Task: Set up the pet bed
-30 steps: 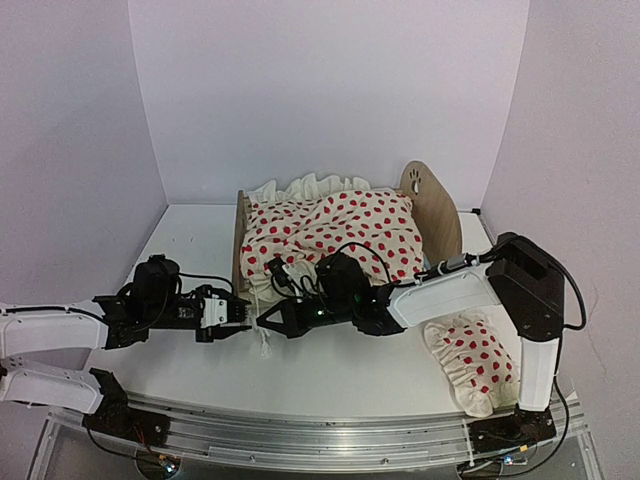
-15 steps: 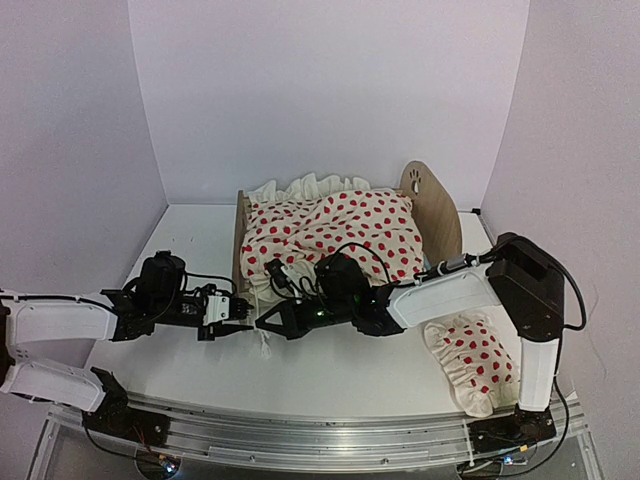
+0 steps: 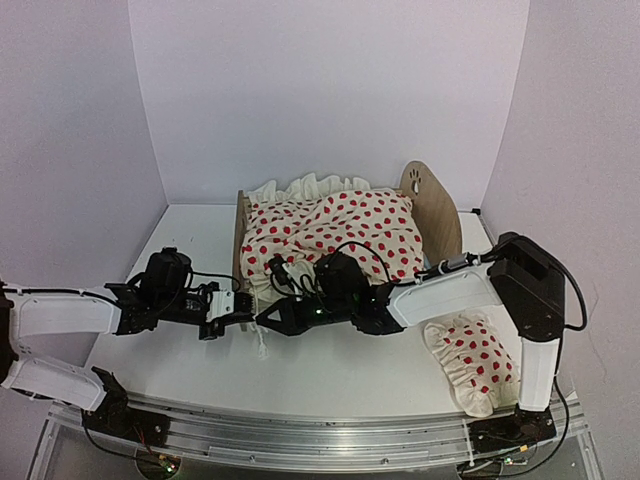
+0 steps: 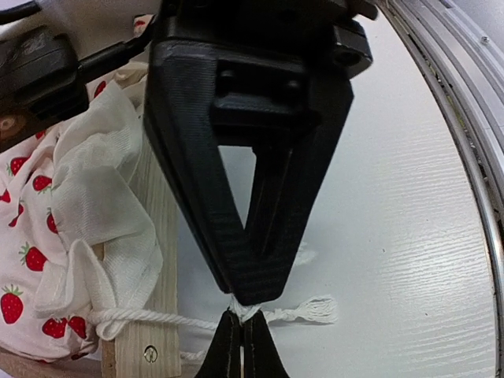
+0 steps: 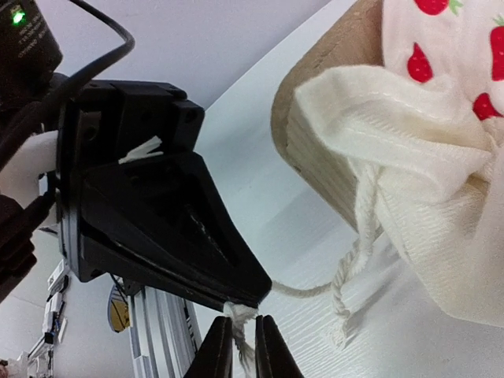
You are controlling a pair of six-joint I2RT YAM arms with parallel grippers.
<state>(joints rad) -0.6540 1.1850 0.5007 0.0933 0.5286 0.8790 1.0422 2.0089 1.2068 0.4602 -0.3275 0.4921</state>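
As the left gripper (image 3: 247, 318) pinches cord (image 4: 157, 319), the pet bed (image 3: 440, 215) stands beside.

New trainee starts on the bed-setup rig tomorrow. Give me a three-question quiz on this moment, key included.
1. True or false: the pillow lies on the pet bed.
2. What is the left gripper shut on? A) the white cord B) the headboard C) the pillow
3. What is piled on the bed?

Key
1. False: it lies on the table, off the bed.
2. A
3. The red-spotted blanket.
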